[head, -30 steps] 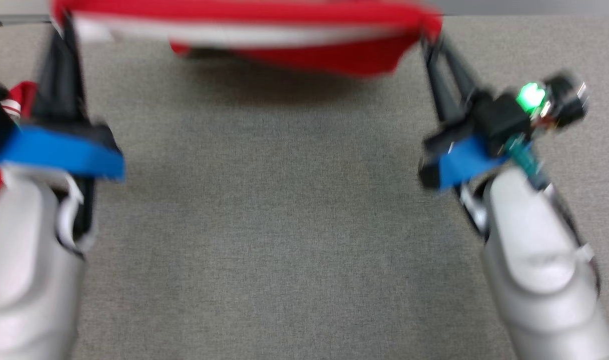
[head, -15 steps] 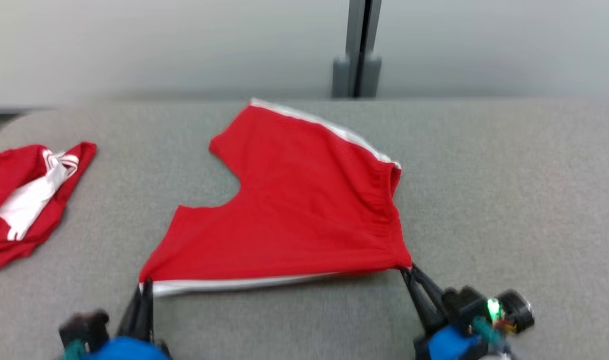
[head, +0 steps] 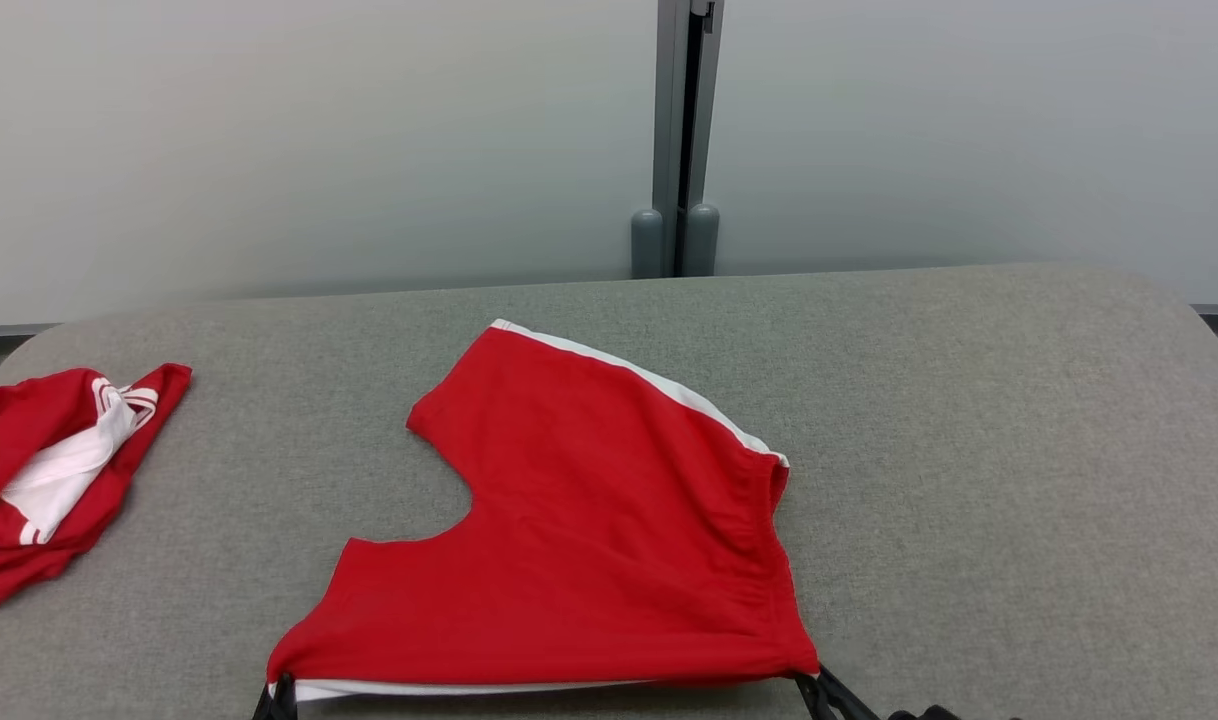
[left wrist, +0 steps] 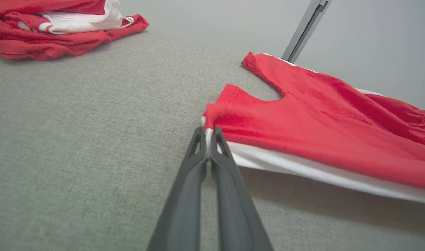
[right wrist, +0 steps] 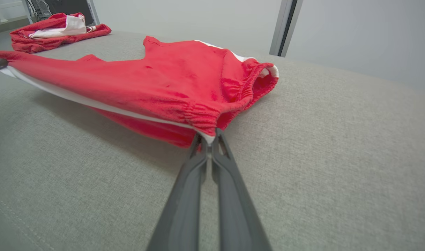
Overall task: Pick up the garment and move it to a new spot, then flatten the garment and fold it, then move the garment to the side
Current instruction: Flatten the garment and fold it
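Note:
The garment (head: 589, 530) is a pair of red shorts with white side stripes, spread over the grey table (head: 969, 450). Its near edge is lifted and stretched between my two grippers, while the far part rests on the table. My left gripper (left wrist: 208, 134) is shut on the near left corner of the garment (left wrist: 303, 115), at a leg hem. My right gripper (right wrist: 208, 137) is shut on the near right corner of the garment (right wrist: 170, 83), at the elastic waistband. In the head view the tips of the left gripper (head: 279, 695) and right gripper (head: 819, 690) just show at the bottom edge.
A second red and white garment (head: 49, 470) lies crumpled at the table's far left. A pale wall with a grey upright post (head: 677, 140) stands behind the table. Bare grey table surface stretches to the right of the shorts.
The head camera has tilted up, so the view shifted from the near table and arms to the whole table and wall. Both grippers have kept their hold on the garment's near edge.

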Controlling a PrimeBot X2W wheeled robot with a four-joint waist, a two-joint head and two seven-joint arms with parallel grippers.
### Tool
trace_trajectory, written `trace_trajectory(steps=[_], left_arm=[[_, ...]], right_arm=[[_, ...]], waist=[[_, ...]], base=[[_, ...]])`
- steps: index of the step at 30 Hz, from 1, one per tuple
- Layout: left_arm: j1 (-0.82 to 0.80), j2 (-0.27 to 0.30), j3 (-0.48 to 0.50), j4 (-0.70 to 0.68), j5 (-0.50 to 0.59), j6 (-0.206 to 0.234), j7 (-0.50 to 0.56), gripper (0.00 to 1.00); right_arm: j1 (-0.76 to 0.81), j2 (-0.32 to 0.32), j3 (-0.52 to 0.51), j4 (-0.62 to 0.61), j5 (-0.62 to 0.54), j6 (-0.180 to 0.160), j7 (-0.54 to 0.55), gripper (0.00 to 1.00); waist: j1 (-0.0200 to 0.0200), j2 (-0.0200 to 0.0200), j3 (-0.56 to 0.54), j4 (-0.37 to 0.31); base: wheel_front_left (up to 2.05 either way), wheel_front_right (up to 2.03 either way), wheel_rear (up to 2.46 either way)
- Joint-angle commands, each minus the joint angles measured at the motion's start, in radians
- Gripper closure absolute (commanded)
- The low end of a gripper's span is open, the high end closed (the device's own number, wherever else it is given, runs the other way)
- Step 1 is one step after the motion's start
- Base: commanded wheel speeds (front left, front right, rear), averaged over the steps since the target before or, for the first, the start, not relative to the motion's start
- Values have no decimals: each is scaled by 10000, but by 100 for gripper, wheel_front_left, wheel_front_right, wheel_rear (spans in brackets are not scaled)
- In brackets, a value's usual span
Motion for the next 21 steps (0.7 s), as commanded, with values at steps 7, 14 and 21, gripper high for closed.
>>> trace_trajectory(steps=[7, 14, 21], left_arm=[[-1470, 513, -460, -620, 69, 32, -3, 100], [-4383, 1783, -1626, -366, -308, 32, -3, 100], [-7009, 2733, -2393, 401, -656, 30, -3, 100]], right_arm=[[-840, -67, -304, -441, 86, -15, -7, 100], [-2473, -57, -85, -625, 1417, -10, -7, 100], [-4023, -56, 464, -1049, 2530, -10, -6, 100]], waist=[[1, 3, 661, -276], [1, 3, 2278, -693], [1, 3, 4172, -1273]], base=[[0, 0, 0], [0, 0, 0], [0, 0, 0]])
